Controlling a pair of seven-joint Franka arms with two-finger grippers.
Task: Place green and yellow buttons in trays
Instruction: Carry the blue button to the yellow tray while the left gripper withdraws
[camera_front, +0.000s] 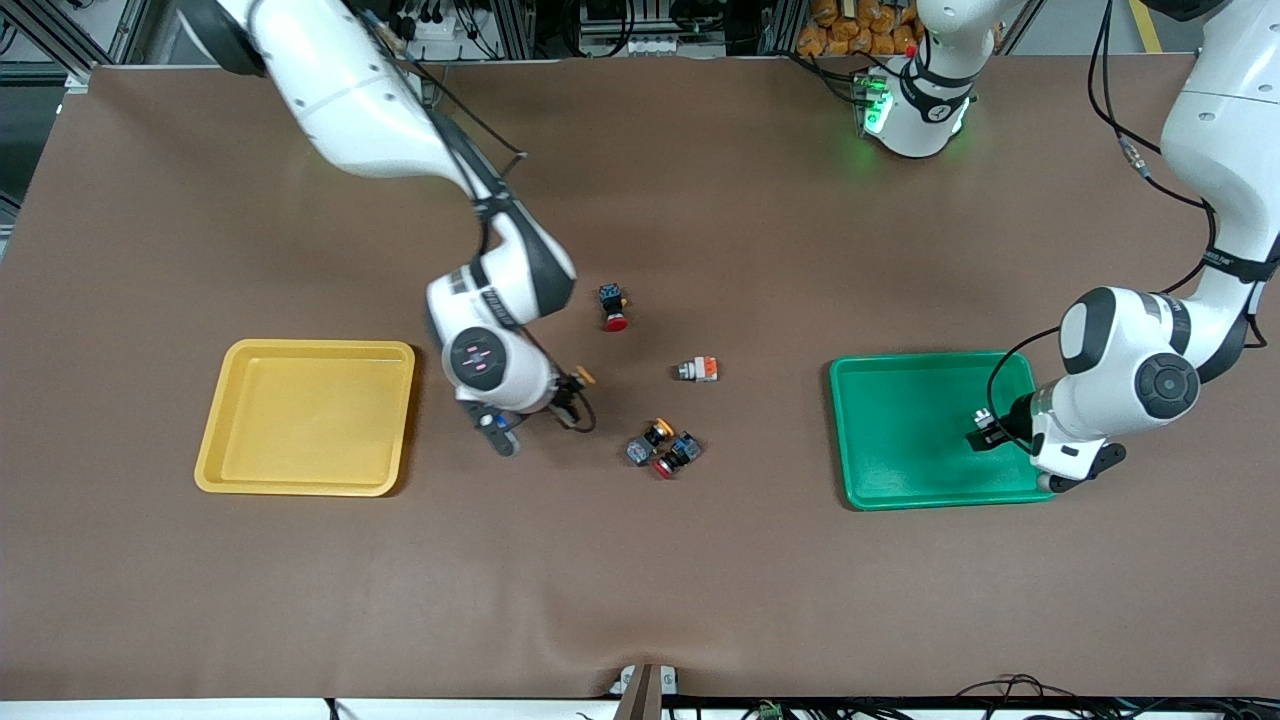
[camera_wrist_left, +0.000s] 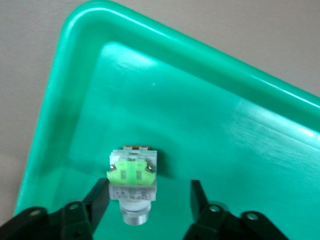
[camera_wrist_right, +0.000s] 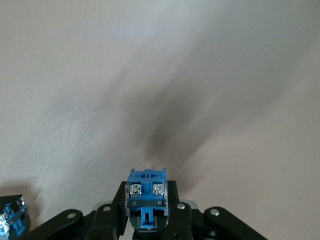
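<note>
While yellow tray (camera_front: 305, 417) sits bare, green tray (camera_front: 905, 440) holds green-blocked button (camera_wrist_left: 131, 179).

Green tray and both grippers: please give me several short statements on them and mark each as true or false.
1. The green-blocked button lies in the green tray. True.
2. The left gripper is shut on that button. False: its fingers stand open; one is beside the button, the other apart from it.
3. The right gripper holds a blue-bodied button. True.
4. The yellow tray already holds a button. False: nothing lies in it.
5. The right gripper is over the yellow tray. False: it is over bare table beside that tray.
</note>
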